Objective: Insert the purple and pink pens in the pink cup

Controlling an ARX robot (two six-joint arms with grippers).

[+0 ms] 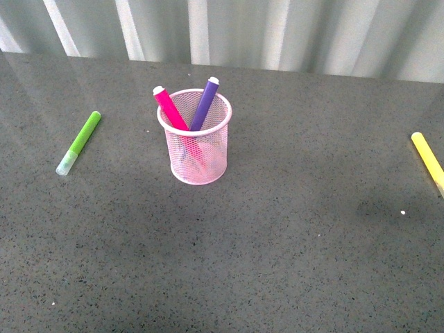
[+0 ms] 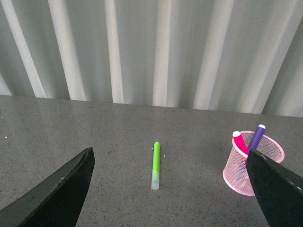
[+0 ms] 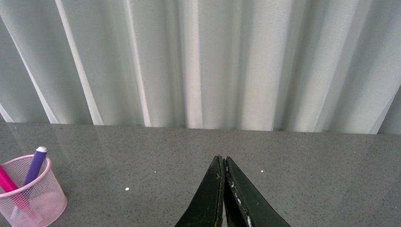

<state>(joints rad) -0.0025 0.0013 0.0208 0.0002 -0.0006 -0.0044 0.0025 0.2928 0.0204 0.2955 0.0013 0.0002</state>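
The pink cup [image 1: 200, 139] stands upright on the grey table, left of centre in the front view. The magenta pink pen [image 1: 170, 108] and the purple pen [image 1: 205, 103] both stand inside it, leaning apart with their ends above the rim. The left wrist view shows the cup [image 2: 253, 163] with both pens beside one finger of my left gripper [image 2: 173, 161], which is open and holds nothing. My right gripper [image 3: 222, 160] is shut and empty, well away from the cup [image 3: 33, 194]. Neither arm appears in the front view.
A lime green marker [image 1: 79, 142] lies on the table left of the cup, also between the left gripper's fingers [image 2: 155, 165] in its wrist view. A yellow marker [image 1: 428, 161] lies at the right edge. A white curtain [image 1: 277, 31] hangs behind the table.
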